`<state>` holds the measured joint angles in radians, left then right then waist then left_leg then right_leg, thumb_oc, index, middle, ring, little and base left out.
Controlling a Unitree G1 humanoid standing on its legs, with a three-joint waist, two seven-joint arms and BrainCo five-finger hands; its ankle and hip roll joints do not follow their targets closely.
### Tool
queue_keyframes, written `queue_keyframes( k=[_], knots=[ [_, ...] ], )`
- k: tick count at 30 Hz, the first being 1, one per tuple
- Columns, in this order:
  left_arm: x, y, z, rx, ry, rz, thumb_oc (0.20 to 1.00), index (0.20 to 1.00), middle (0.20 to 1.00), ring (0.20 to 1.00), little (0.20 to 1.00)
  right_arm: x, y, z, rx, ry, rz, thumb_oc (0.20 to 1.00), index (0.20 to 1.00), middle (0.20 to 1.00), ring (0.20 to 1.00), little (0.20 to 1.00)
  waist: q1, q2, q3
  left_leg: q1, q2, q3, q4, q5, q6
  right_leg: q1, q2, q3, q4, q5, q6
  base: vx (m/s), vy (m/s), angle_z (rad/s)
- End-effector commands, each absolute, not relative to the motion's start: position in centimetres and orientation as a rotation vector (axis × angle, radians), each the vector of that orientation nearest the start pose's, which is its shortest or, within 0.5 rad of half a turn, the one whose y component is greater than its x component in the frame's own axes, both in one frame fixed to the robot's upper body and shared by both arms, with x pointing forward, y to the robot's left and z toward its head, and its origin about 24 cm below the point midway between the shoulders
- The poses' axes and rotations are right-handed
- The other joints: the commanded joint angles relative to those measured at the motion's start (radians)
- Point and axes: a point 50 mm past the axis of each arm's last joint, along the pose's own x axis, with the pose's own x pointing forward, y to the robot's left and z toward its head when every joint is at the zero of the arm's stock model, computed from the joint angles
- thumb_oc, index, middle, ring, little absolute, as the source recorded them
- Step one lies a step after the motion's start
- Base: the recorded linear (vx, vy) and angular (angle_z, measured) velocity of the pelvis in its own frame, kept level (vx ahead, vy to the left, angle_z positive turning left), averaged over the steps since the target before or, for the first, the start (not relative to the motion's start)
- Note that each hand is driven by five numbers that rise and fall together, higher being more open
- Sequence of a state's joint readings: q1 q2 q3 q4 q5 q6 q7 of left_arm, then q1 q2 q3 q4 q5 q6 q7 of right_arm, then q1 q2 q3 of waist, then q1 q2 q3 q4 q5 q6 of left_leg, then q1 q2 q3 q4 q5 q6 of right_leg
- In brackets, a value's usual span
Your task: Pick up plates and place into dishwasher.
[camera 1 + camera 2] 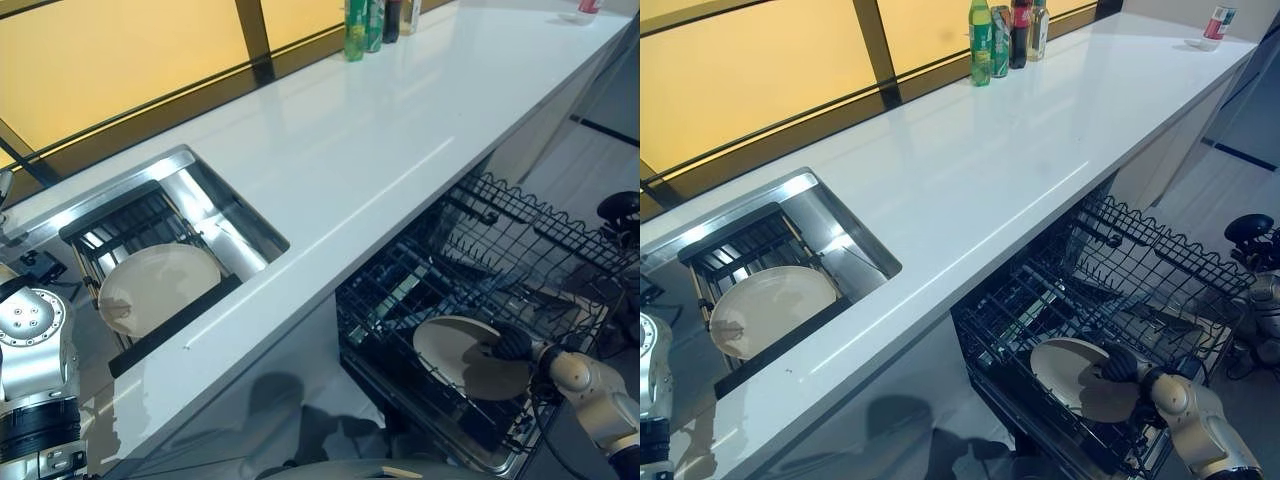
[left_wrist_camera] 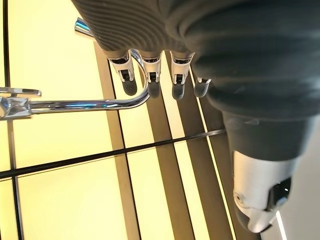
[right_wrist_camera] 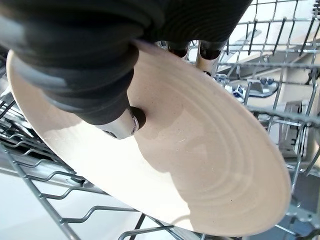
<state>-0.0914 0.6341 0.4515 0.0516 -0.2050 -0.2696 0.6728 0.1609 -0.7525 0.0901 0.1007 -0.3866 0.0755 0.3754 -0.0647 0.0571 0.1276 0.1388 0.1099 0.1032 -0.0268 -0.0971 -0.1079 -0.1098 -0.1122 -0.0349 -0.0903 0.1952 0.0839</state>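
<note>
Down at the lower right of the frame, the right hand (image 1: 515,343) pinches a beige plate (image 1: 462,355) by its rim, thumb on one face and fingers behind, low in the dishwasher rack (image 1: 520,250). It looks stiff, smooth and breakable (a rim pinch seems wise). Another plate (image 1: 155,287) waits in the sink (image 1: 235,215), left. The left hand (image 2: 150,75) is raised with fingers spread, holding nothing.

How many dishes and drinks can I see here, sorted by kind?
Plates: 2, one in the sink rack and one pinched by the right hand over the dishwasher rack.
Bottles: 3, grouped at the far side of the counter.
Cans: 2, one green among the bottles and one red at the counter's far end.
Total: 7.
</note>
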Motion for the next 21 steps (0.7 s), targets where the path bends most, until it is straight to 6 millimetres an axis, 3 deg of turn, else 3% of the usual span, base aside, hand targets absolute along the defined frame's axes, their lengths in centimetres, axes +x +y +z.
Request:
queue_keyframes(
  k=[1, 11, 21],
  knots=[
    [21.2, 35.5, 20.0, 0.379, -0.714, 0.985, 1.000, 1.000, 1.000, 1.000, 1.000, 20.3, -26.9, 0.7, -1.123, 0.534, 0.468, 0.200, 0.200, 0.200, 0.200, 0.200, -0.008, -0.015, -0.008, -0.149, 0.018, -0.070, -0.045, 0.189, -0.015, 0.082, -0.031, -0.004, 0.119, -0.199, 0.032, -0.02, 0.044, 0.00],
    [21.7, 34.7, 20.7, 0.370, -0.726, 0.964, 1.000, 1.000, 1.000, 1.000, 1.000, 17.4, -25.9, -4.7, -1.119, 0.883, 0.479, 0.200, 0.200, 0.200, 0.200, 0.200, 0.015, -0.023, -0.014, -0.145, 0.011, -0.087, -0.048, 0.185, -0.012, 0.114, -0.033, -0.024, 0.101, -0.206, 0.032, 0.00, 0.014, 0.05],
    [22.2, 34.6, 21.3, 0.373, -0.728, 0.945, 1.000, 1.000, 1.000, 1.000, 1.000, 16.7, -24.8, -6.2, -1.046, 0.951, 0.480, 0.200, 0.200, 0.200, 0.200, 0.200, 0.036, -0.028, -0.032, -0.137, 0.008, -0.100, -0.050, 0.181, -0.013, 0.142, -0.035, -0.045, 0.088, -0.208, 0.032, 0.02, 0.007, 0.07]
  ],
)
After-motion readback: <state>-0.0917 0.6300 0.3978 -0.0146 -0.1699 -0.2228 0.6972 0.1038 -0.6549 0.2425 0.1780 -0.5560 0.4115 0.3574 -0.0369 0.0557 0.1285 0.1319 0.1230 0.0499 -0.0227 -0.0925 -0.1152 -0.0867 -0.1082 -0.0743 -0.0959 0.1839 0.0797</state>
